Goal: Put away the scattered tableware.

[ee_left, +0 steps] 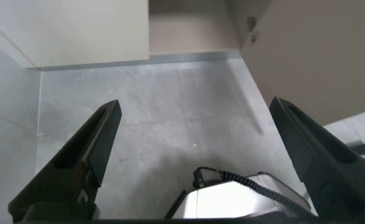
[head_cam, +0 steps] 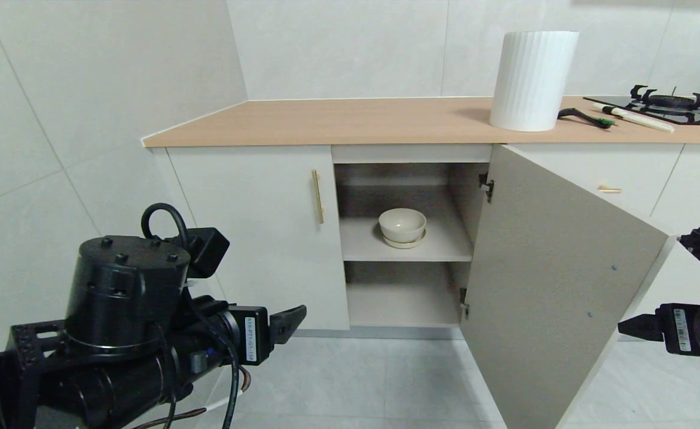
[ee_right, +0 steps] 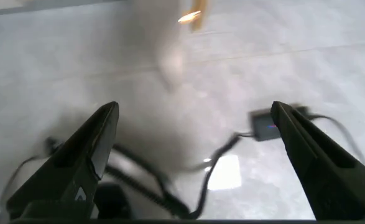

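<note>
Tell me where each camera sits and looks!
Head view: on the robot's head, facing forward and down at the cabinet and bowl; left gripper and right gripper show.
Left wrist view: on the left wrist, facing the floor and cabinet door; own open fingers.
Right wrist view: on the right wrist, facing floor and cables; own open fingers.
Shared: head and left wrist views see the cabinet door.

One bowl, one saucer, one ribbed white canister, one black-handled tool, one pale utensil.
</note>
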